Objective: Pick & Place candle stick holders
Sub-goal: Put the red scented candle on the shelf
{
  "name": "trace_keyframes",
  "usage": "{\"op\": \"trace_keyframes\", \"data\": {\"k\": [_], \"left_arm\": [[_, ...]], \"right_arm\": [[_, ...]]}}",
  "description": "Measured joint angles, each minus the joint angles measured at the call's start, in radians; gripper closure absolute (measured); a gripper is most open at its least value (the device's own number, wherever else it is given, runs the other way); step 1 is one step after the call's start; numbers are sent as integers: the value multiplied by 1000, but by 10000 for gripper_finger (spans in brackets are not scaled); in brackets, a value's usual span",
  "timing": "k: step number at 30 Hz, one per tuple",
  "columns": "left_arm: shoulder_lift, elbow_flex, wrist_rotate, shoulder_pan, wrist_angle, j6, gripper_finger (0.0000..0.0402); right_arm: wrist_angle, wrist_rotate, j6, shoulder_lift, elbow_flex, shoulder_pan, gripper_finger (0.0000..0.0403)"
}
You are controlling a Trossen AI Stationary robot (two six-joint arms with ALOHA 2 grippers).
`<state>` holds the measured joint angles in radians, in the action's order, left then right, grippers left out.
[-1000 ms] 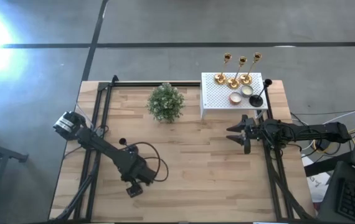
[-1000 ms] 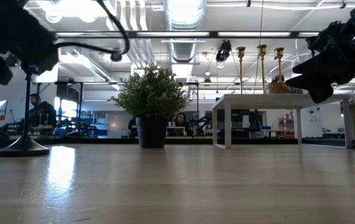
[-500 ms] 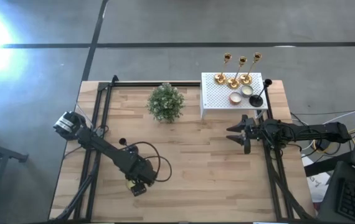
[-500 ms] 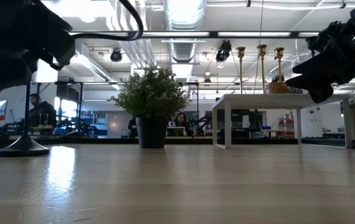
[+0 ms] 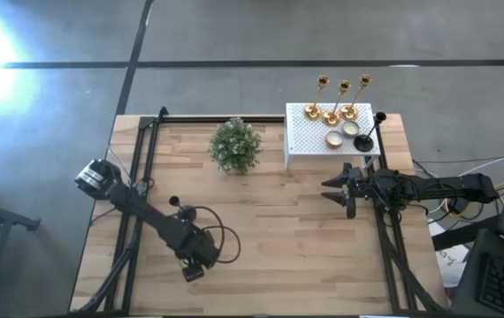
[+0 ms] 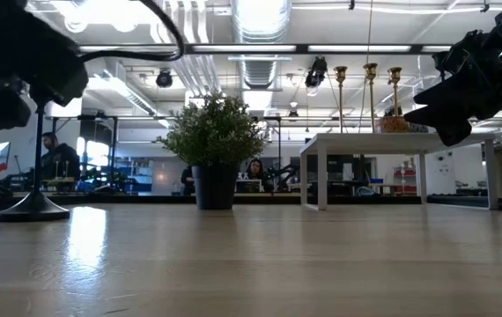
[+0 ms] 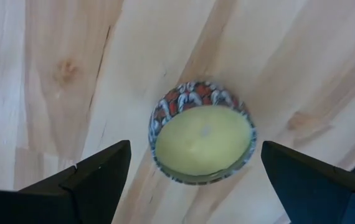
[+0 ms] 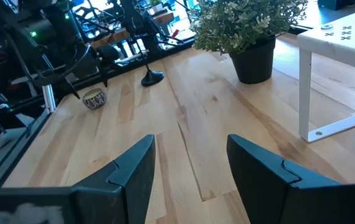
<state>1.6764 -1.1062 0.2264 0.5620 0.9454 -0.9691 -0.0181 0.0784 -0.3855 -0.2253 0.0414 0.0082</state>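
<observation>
Left tool (image 7: 190,180) — spread above candle (image 7: 202,140)

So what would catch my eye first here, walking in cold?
Probably the three gold candle stick holders gleaming on the white perforated box at the table's far right. Next, the bushy potted plant beside it, and the left gripper hanging open over a small patterned candle tin.

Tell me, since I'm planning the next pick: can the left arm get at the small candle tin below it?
Probably yes. The left gripper hovers right over the candle tin, fingers spread wider than it, with only bare table around.
</observation>
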Motion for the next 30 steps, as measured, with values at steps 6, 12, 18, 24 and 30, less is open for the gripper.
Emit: {"op": "trace_keyframes", "data": {"k": [6, 12, 18, 24, 30], "left_arm": [[0, 40, -11, 11, -48, -7, 37], [0, 98, -11, 15, -132, -4, 37], [-4, 160, -11, 17, -171, -29, 37], [-6, 174, -28, 17, -185, -33, 37], [-5, 175, -53, 18, -200, -22, 37]], "right_arm": [[0, 0, -5, 0, 0, 0, 211], [1, 0, -8, 0, 0, 0, 211], [1, 0, -8, 0, 0, 0, 211], [3, 0, -8, 0, 0, 0, 211], [3, 0, -8, 0, 0, 0, 211]]}}
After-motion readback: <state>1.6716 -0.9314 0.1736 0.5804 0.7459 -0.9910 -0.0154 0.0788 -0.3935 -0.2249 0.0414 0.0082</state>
